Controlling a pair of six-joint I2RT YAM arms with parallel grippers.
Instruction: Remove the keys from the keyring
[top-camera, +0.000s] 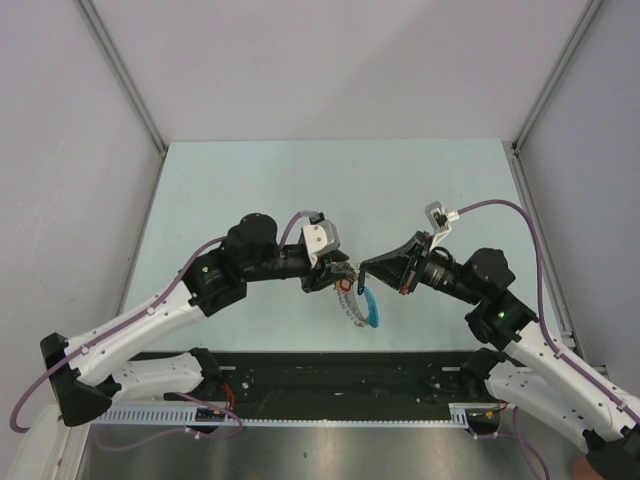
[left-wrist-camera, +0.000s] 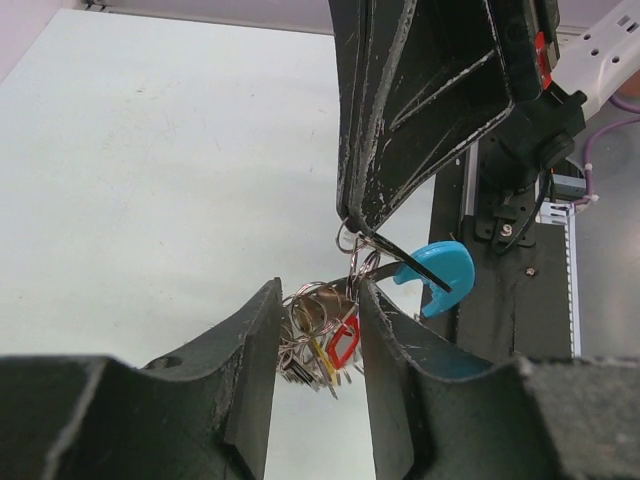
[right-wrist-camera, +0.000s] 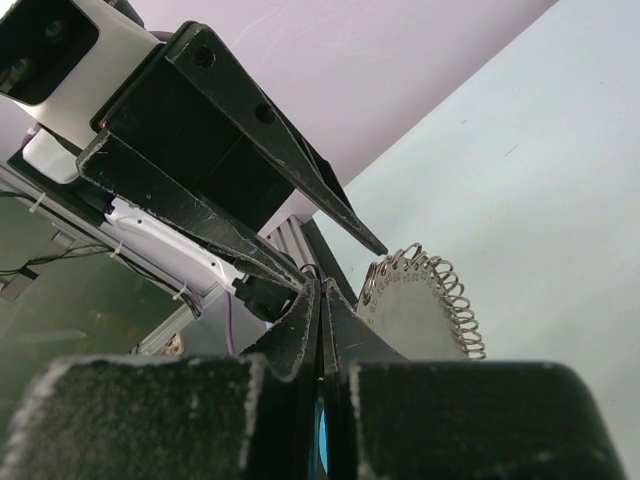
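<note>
Meeting over the pale-green table (top-camera: 250, 180), both arms share the keyring (top-camera: 352, 305), held between them near the table's front edge. Left gripper (left-wrist-camera: 318, 345): fingers narrowly apart, clamped on the bunched silvery wire, with the red-headed key (left-wrist-camera: 343, 338) caught in the gap. Right gripper (left-wrist-camera: 352, 222): fingertips pressed together on the thin dark key (left-wrist-camera: 415, 265), which crosses the light-blue band (left-wrist-camera: 447, 262). Any lettering is too small to read.

light: bright, even | shadows: faint, soft | wrist views: near foreground blurred
</note>
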